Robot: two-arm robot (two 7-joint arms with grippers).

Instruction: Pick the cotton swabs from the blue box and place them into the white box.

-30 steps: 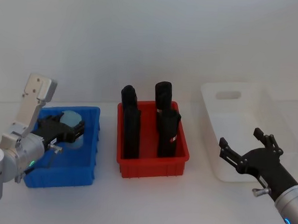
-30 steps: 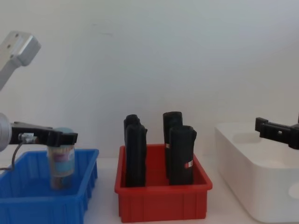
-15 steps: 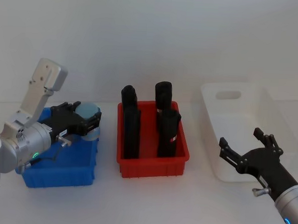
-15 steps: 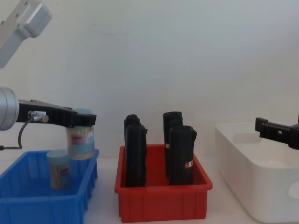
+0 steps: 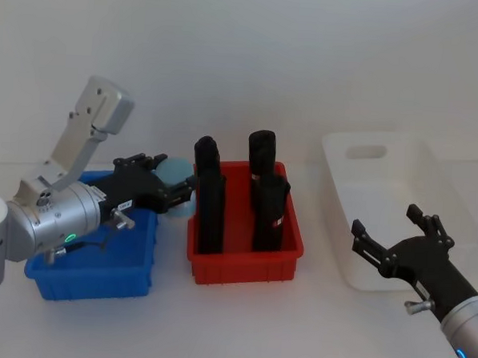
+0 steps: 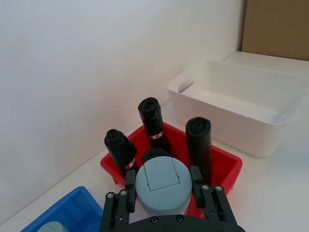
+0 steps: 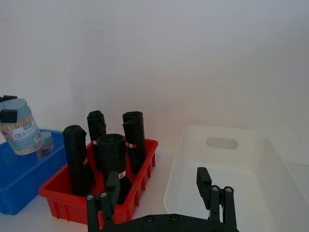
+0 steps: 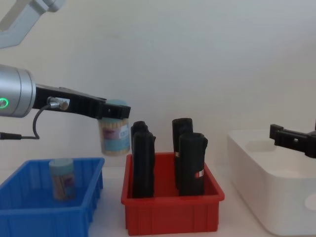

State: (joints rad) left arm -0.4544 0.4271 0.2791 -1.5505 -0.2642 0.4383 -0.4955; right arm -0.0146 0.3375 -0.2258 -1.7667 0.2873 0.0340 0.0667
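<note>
Clamped near its top by the left gripper point(image 8: 116, 109), the swab jar point(image 8: 114, 139) hangs over the blue box's point(image 8: 29, 217) right edge, likely light, stiff and slick, best pinched there; the right gripper point(image 5: 385, 219) hovers spread by the white box point(image 8: 266, 192).

The left gripper point(image 8: 114, 110), clamped on a cotton swabs jar point(image 8: 114, 138), hangs just beside the red bin point(image 8: 173, 213). Upright black rolls point(image 8: 192, 165) bar the way to the white box point(image 8: 266, 195), and their tops stand above the jar's base. The nearest roll seems just clear. The white box is open-topped. The right gripper point(image 5: 385, 221), fingers spread, hovers at its near edge.
</note>
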